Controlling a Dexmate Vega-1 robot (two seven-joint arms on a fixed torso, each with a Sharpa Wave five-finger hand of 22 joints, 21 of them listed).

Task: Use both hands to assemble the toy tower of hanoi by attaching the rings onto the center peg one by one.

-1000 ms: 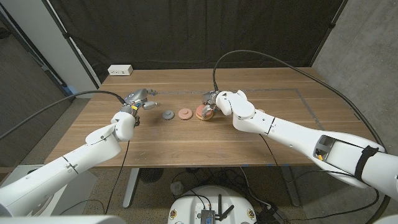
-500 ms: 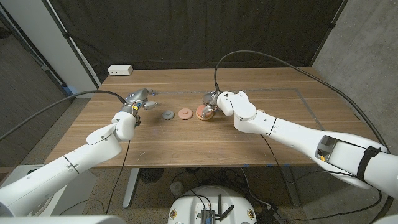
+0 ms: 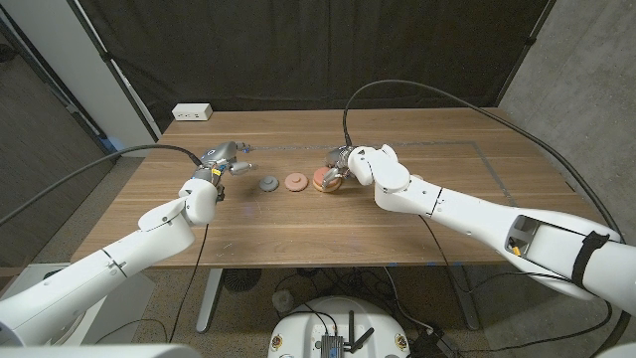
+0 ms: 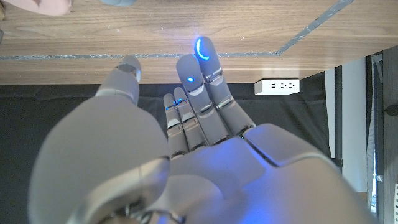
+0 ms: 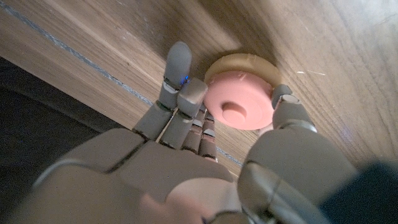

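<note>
A wooden table (image 3: 298,214) carries a short row of toy tower pieces near its middle. The right robot hand (image 3: 338,171) is at the right end of the row, its fingers (image 5: 180,81) and thumb curled around a pink ring (image 5: 239,102) that sits on a tan base disc (image 5: 245,65). It appears to grip the pink ring's edge, with the ring's own knob showing at its centre. Just beside this stack lies a loose salmon-pink ring (image 3: 294,182), and next to that a smaller grey ring (image 3: 267,184), both flat on the table.

The left robot hand (image 3: 225,159) hovers near the grey ring, apart from it, with fingers spread and holding nothing.

The likely risk is that the pink ring tilts and jams on the peg, or that the light base slides or lifts if the right robot hand pulls away unevenly.
</note>
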